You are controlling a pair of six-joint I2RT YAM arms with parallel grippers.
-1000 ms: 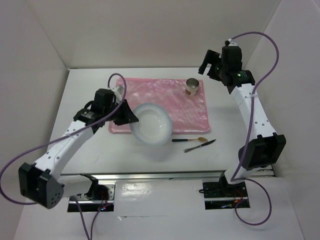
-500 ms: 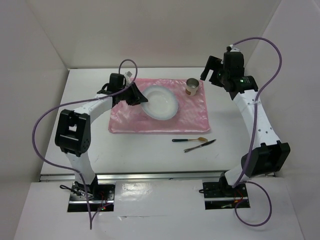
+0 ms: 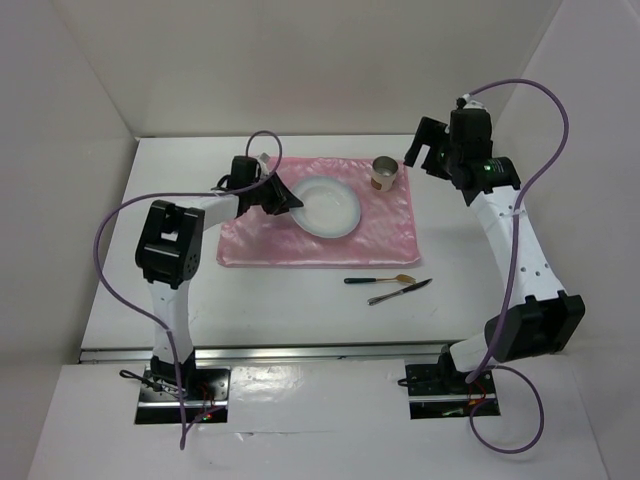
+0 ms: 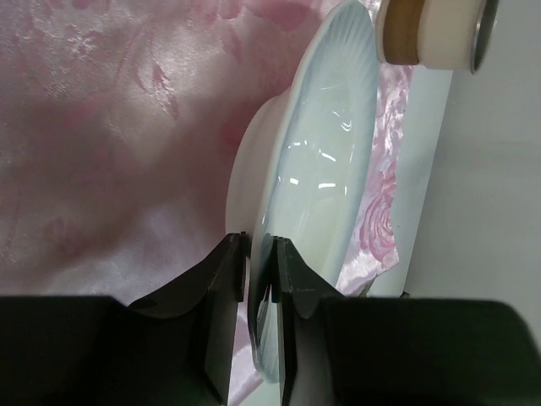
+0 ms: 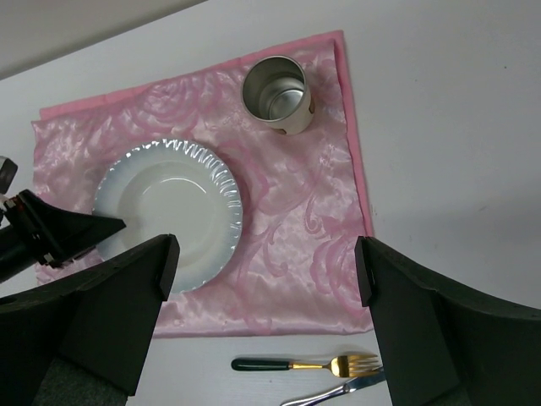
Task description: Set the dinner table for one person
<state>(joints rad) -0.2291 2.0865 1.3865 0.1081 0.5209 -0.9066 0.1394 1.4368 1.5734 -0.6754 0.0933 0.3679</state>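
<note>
White-walled booth, white dinner table point(image 3: 300, 300) filling floor ahead of arm bases. Pink mat point(image 3: 385, 225) mid-table, plate point(image 3: 330, 207) on it. Left gripper point(image 4: 260, 254) jaws pinching plate rim at 9 o'clock. Cup point(image 3: 384, 173) at mat's 1 o'clock corner. Right gripper point(image 3: 428, 150) at cup's 3 o'clock, jaws spread wide. Fork point(image 3: 378, 280), knife point(image 3: 400, 291) off mat at 5 o'clock.

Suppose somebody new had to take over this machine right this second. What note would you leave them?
Left gripper: shut on the left rim of the plate.
Right gripper: open, empty, above the mat's far right corner.
Plate and cup are on the pink mat. The fork and silver utensil lie on the dinner table in front of the mat.
Done: plate and cup are on the mat.
Left: release the plate, then probably arrange the cutlery beside it.
</note>
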